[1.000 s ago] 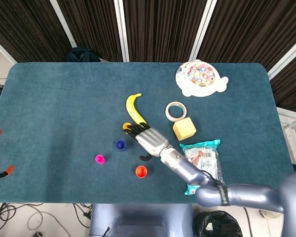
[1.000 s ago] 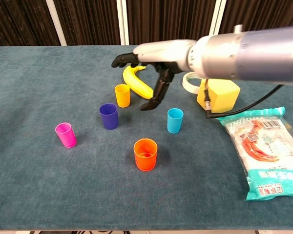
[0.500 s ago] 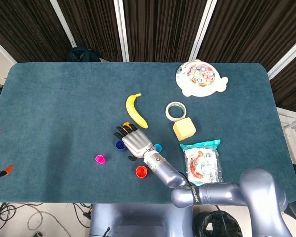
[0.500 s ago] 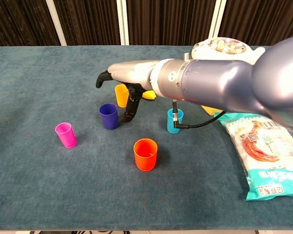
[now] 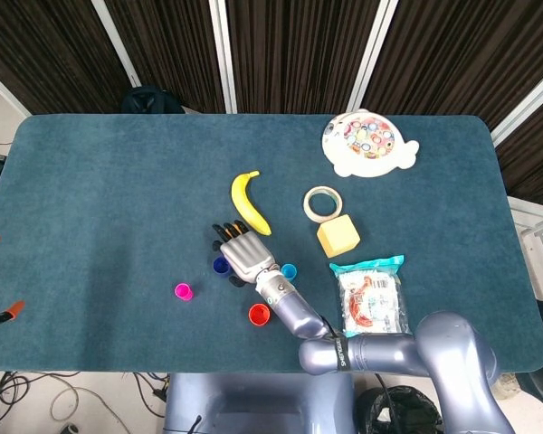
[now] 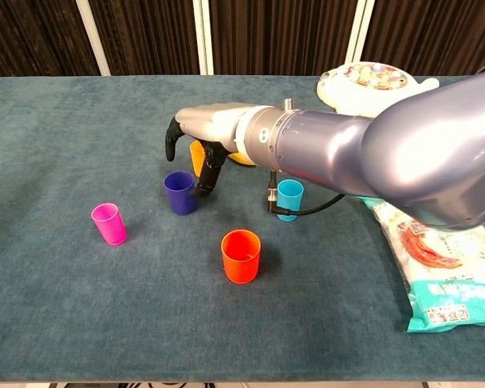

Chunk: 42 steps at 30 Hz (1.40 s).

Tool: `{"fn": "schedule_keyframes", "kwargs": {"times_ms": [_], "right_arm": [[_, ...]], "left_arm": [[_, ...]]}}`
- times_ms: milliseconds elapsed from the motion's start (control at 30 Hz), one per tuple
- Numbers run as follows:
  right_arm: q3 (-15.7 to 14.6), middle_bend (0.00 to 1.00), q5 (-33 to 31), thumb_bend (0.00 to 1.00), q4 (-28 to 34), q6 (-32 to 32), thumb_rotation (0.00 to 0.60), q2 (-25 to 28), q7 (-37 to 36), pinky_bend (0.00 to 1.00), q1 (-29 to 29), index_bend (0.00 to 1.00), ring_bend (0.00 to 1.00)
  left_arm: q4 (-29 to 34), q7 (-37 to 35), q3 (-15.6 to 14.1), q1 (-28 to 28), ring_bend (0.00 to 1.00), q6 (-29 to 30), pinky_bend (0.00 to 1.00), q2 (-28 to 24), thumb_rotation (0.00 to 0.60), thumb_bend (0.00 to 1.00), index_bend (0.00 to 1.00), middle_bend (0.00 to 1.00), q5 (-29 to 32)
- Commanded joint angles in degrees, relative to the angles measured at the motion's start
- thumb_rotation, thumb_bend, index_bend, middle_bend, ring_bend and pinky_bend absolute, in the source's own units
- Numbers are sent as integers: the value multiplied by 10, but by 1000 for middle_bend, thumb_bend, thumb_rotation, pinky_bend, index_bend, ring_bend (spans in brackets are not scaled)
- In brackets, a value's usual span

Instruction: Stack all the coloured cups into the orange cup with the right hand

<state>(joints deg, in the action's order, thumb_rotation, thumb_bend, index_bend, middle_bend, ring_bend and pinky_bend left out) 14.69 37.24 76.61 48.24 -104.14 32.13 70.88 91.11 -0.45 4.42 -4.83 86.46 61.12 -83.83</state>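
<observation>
A: What is seen around the orange cup (image 6: 241, 255), starting with the largest things?

B: The blue table (image 5: 100, 190) is spread under everything. The right hand (image 6: 204, 137) is held above the purple cup (image 6: 180, 192), behind and to the left of the orange cup; its fingers (image 6: 207, 171) are curved down around nothing, so no cup is grasped. Whether the purple cup is touched cannot be told.

A: And the left hand?

B: It is shown only at the left edge of the head view.

A: The other items?

B: A snack packet (image 5: 373, 298) is laid to the right of the orange cup. A fish-shaped plate (image 5: 366, 145) is placed far behind it to the right, a banana (image 5: 247, 202) behind it, then a yellow block (image 5: 338, 237) and a tape roll (image 5: 322, 204).

A: The small cups?

B: The cyan cup (image 6: 289, 199) is set behind-right of the orange cup, the yellow cup (image 6: 196, 153) is partly hidden behind the hand, and the pink cup (image 6: 108, 223) is left standing to the left
</observation>
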Motion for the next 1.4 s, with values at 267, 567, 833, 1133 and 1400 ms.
{"fn": "schedule_keyframes", "kwargs": {"times_ms": [267, 567, 833, 1133, 1400], "right_arm": [[4, 0, 5, 400, -42, -9, 600, -27, -8, 0, 4, 374, 0], [8, 0, 7, 402, -69, -20, 600, -45, -13, 0, 6, 382, 0], [12, 0, 10, 410, -73, -23, 600, -49, -14, 0, 6, 420, 0], [19, 0, 7, 433, -66, -20, 600, -48, -13, 0, 4, 513, 0], [29, 0, 1, 433, 9, -3, 600, 13, -6, 0, -11, 514, 0]], "left_arm": [[-1, 2, 0, 0, 0, 1, 52, 2, 600, 0, 0, 0, 0], [-1, 1, 1, 0, 0, 2, 53, 1, 600, 0, 0, 0, 1], [-2, 2, 1, -1, 0, 0, 52, 2, 600, 0, 0, 0, 1], [-1, 2, 1, 0, 0, 1, 52, 2, 600, 0, 0, 0, 1], [-4, 2, 3, 0, 0, 1, 52, 2, 600, 0, 0, 0, 5]]}}
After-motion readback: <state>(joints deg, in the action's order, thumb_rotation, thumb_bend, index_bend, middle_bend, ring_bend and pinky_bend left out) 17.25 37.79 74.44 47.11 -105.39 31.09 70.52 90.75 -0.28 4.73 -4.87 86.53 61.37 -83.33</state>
